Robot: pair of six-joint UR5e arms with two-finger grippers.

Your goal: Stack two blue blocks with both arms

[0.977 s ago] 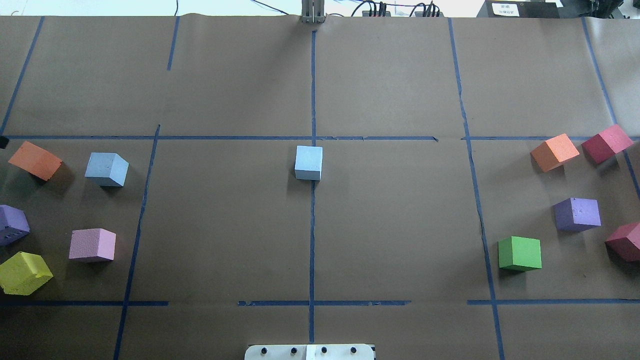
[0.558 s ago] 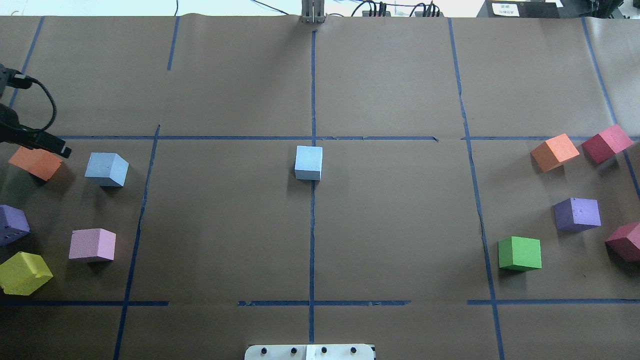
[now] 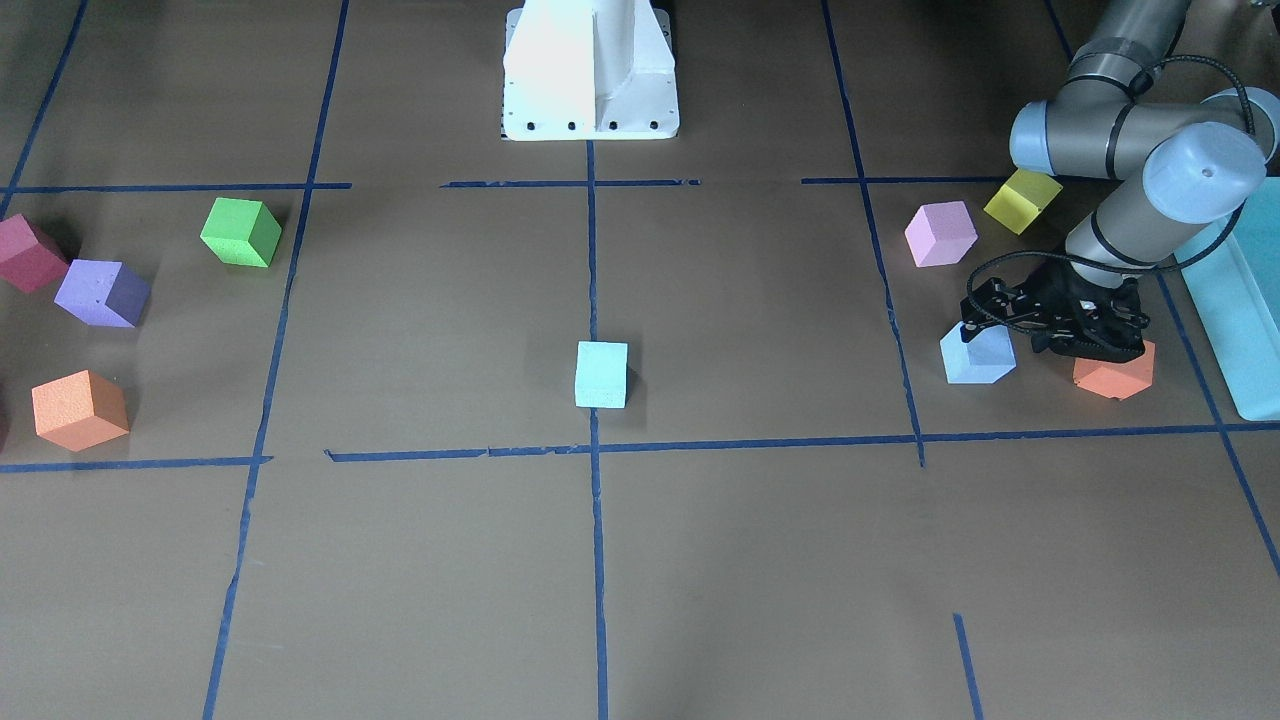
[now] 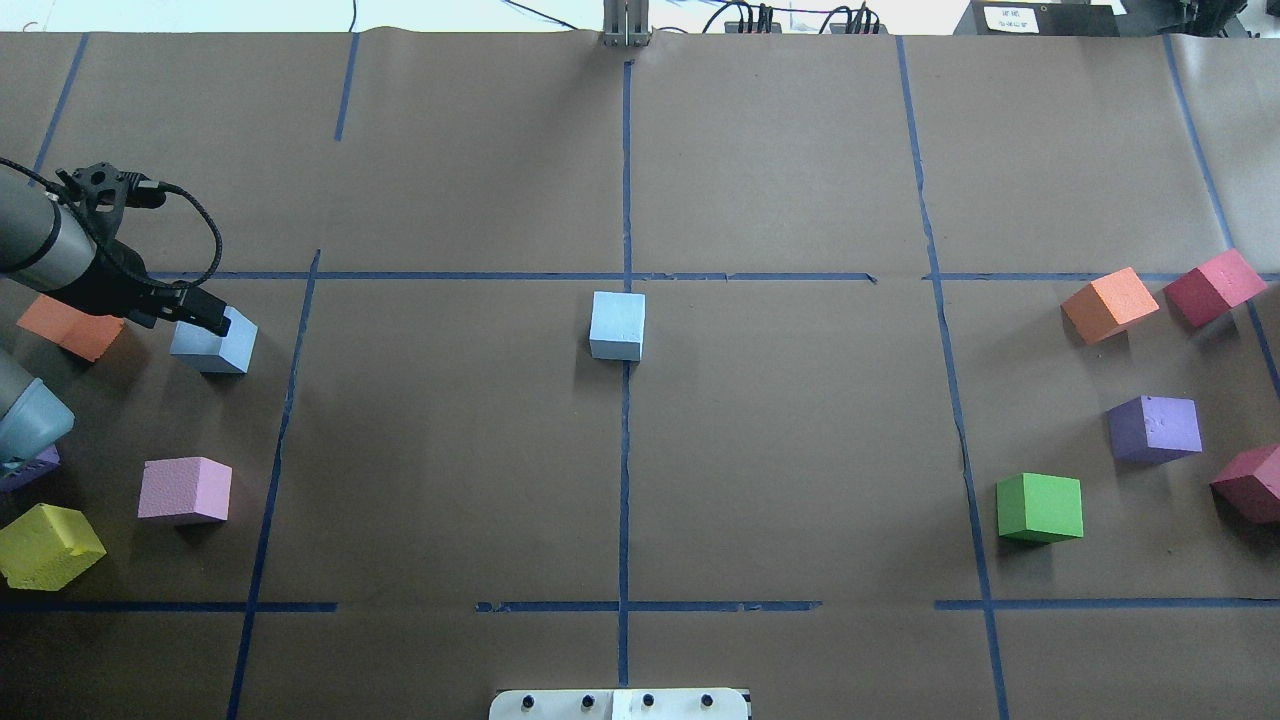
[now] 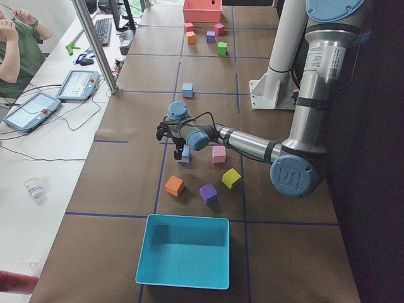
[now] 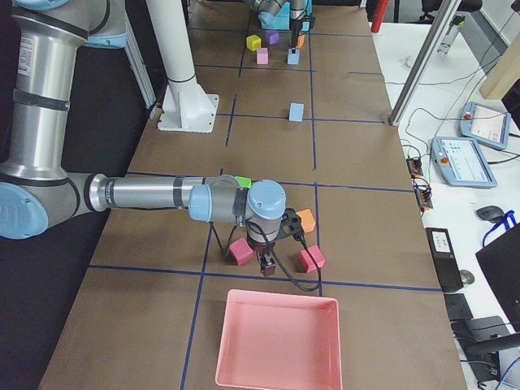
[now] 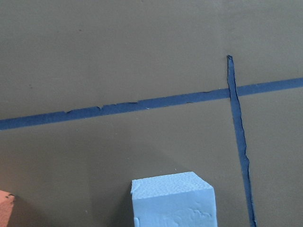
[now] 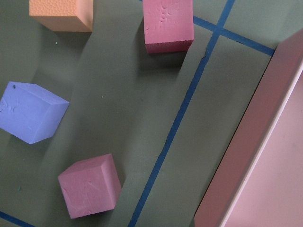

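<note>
One pale blue block [image 4: 617, 325] sits at the table's centre on the blue tape line; it also shows in the front view [image 3: 601, 374]. The second blue block [image 4: 225, 348] lies at the left, also in the front view [image 3: 978, 358] and at the bottom of the left wrist view [image 7: 173, 201]. My left gripper [image 4: 210, 322] hovers at this block's near-left edge, between it and an orange block [image 4: 70, 328]; its jaws look spread and hold nothing. My right gripper [image 6: 268, 266] shows only in the right side view, well above the red blocks; I cannot tell its state.
Pink [image 4: 185, 490], yellow [image 4: 50, 545] and purple [image 4: 30, 465] blocks lie left, by a teal box [image 3: 1240, 300]. Green [image 4: 1040, 507], purple [image 4: 1155, 428], orange [image 4: 1108, 304] and red [image 4: 1213, 286] blocks lie right, near a pink tray [image 6: 276, 341]. A white pedestal [image 3: 590, 65] stands at the robot's side.
My left arm came in from the left edge and moved right, from over the orange block to the left blue block. No block has moved.
</note>
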